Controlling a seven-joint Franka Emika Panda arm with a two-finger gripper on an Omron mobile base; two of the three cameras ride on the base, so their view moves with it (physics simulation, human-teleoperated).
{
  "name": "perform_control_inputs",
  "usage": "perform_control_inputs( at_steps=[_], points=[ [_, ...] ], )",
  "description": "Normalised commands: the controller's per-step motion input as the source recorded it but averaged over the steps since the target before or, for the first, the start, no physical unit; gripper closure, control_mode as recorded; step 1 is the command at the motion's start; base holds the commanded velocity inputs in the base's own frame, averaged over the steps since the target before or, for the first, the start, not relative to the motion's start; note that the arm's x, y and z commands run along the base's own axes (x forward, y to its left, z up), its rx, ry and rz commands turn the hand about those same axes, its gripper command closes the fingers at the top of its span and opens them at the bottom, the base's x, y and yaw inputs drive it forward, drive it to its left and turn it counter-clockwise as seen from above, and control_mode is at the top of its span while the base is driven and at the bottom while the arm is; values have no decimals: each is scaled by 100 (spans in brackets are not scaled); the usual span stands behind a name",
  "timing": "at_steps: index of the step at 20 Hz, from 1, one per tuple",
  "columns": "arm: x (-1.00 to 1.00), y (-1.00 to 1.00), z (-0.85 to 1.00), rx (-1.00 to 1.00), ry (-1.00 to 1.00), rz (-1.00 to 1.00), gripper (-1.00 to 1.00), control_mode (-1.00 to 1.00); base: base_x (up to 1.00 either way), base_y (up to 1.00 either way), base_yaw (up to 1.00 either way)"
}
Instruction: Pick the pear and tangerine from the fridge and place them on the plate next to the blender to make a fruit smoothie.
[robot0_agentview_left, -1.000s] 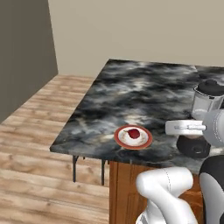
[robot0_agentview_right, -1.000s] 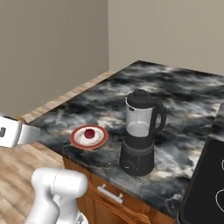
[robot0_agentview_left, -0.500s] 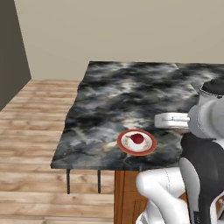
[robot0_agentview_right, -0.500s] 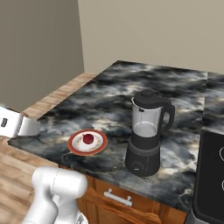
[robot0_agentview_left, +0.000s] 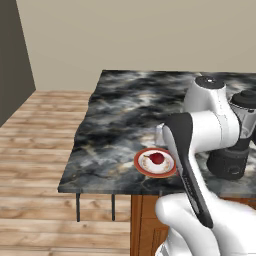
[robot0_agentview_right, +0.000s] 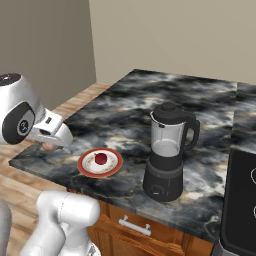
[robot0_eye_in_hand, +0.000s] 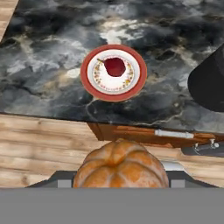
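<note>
The gripper (robot0_eye_in_hand: 120, 177) is closed on the tangerine (robot0_eye_in_hand: 120, 165), held off the counter edge short of the plate (robot0_eye_in_hand: 89, 85). The plate, beside the blender (robot0_agentview_right: 166, 152), already carries a red fruit (robot0_eye_in_hand: 114, 66). Risk: release before reaching the plate drops the tangerine to the floor; contact with the red fruit may roll either off.

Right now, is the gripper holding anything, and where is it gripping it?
Yes, the gripper holds the tangerine. Its lower part sits between the fingers; the exact contact points are hidden. It is not yet over the plate.
</note>
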Motion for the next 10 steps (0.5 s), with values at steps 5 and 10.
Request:
perform_control_inputs(
  at_steps=[5, 10],
  points=[
    [90, 0, -77, 0, 9, -1, 100, -100, 0, 0, 0],
    [91, 0, -56, 0, 9, 0, 100, -100, 0, 0, 0]
  ],
)
